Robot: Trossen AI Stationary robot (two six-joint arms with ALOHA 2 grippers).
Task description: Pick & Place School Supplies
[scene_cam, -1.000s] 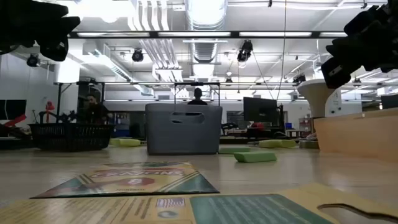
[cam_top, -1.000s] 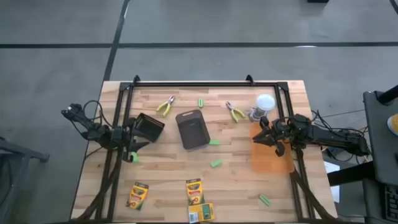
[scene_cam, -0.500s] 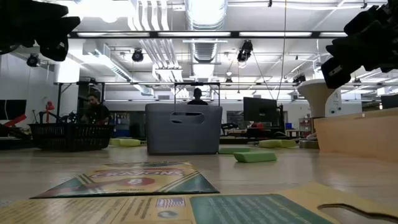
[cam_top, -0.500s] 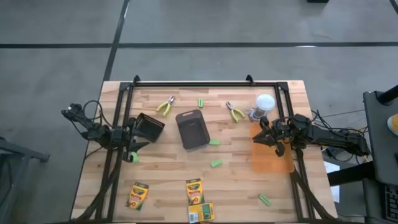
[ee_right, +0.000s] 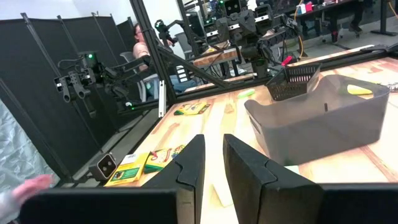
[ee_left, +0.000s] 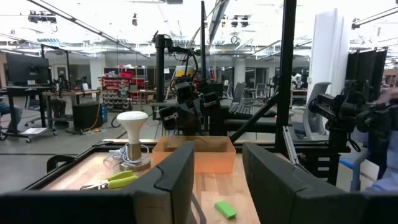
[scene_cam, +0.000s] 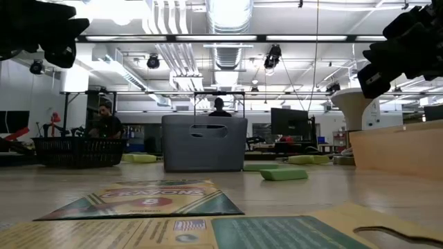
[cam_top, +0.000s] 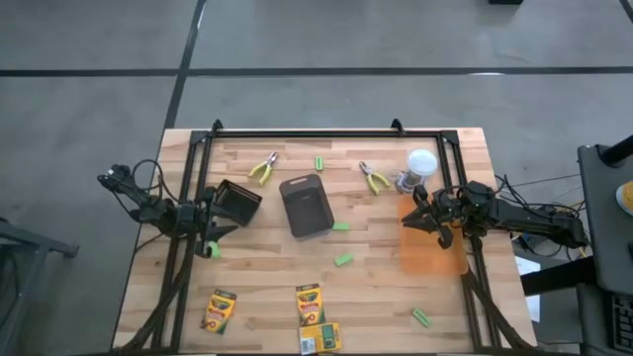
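At the table's left edge the left gripper (cam_top: 216, 223) hangs beside a small black mesh basket (cam_top: 237, 202); its two fingers (ee_left: 176, 176) stand apart with nothing between them. A short green stick (cam_top: 212, 249) lies just beside this gripper. Near the front-left corner rests one crayon box (cam_top: 220, 310), and two more sit close together at the front centre (cam_top: 310, 302) (cam_top: 320, 338).

Toward the far side lie pliers with yellow-green handles (cam_top: 262, 169), then a green stick (cam_top: 319, 163), then a second pair of pliers (cam_top: 375, 179). In the middle of the table stands the dark grey tray (cam_top: 305, 205), with a green stick (cam_top: 341, 226) just off its right side and another (cam_top: 344, 260) nearer the front. A further green stick (cam_top: 421, 317) lies toward the front right.

At the far right a small lamp with a white shade (cam_top: 419, 166) stands near an orange box (cam_top: 432, 240). The right gripper (cam_top: 423, 213) hovers over that box's far end, its fingers (ee_right: 189, 163) drawn nearly together and holding nothing.

In the low view, people (scene_cam: 104, 122) show in the room beyond the table.
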